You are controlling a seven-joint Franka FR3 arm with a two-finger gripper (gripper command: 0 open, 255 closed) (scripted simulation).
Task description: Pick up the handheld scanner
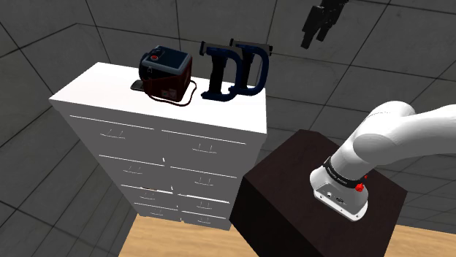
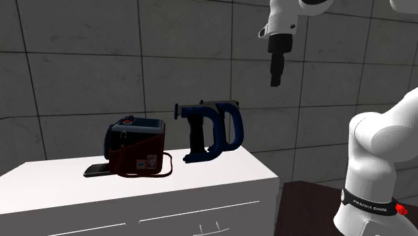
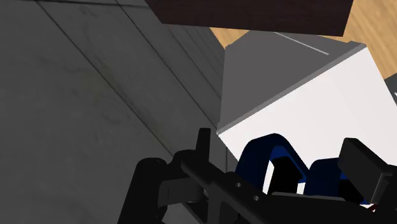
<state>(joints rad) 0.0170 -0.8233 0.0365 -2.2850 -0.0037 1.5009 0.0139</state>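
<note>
Your tool (image 1: 313, 38) hangs empty, how far open I cannot tell, high at 2 o'clock from the blue scanner (image 1: 235, 69) standing near the edge of the worktop (image 1: 88, 91). A skewed descent could knock it off.

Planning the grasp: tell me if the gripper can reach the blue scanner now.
Probably yes: the gripper hangs open in free air, above and aside of the blue scanner; nothing covers it, the dark case stands beside.

Dim, flat light from above, faint soft shadows
</note>
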